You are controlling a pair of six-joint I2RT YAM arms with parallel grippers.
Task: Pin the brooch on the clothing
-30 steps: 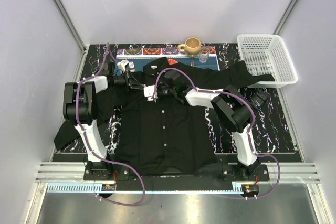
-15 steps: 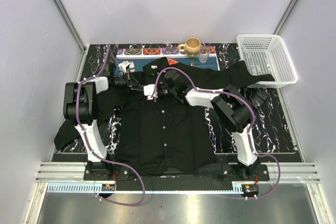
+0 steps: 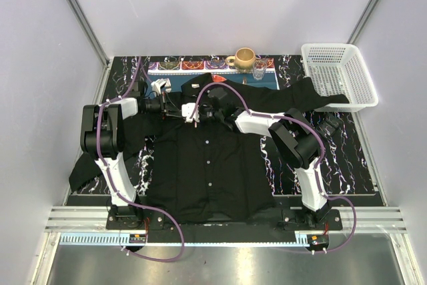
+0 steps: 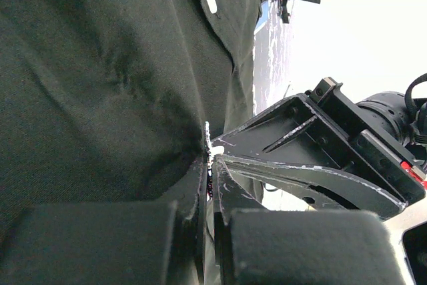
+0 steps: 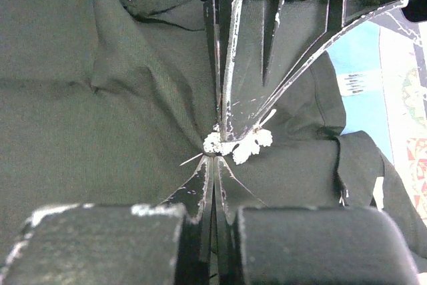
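Where the left arm reaches in over the marbled table, its jaws are pressed almost together. Only a hairline gap shows in the left gripper, whose tips sit down in a pucker of the clothing. This is a black button-up shirt spread flat, front up, with a row of white buttons running down the middle. One sleeve trails off the left side. The other stretches right until its cuff lies on the near rim of a white basket.

Just right of the left fingertips is the brooch, a small whitish, lumpy ornament lying on the cloth near the collar. It sits at the very point where the two grippers meet nose to nose. The left jaws seem to be clamped on it, though the tips crowd the view. A thin pin sticks out from beside it across the fabric.

The right gripper comes in from the other side, its jaws likewise clenched. Creases in the shirt fan out from its tips, which touch the lower edge of the brooch.

Farther right, at the back of the table, a tan mug and a clear glass stand on a patterned mat.
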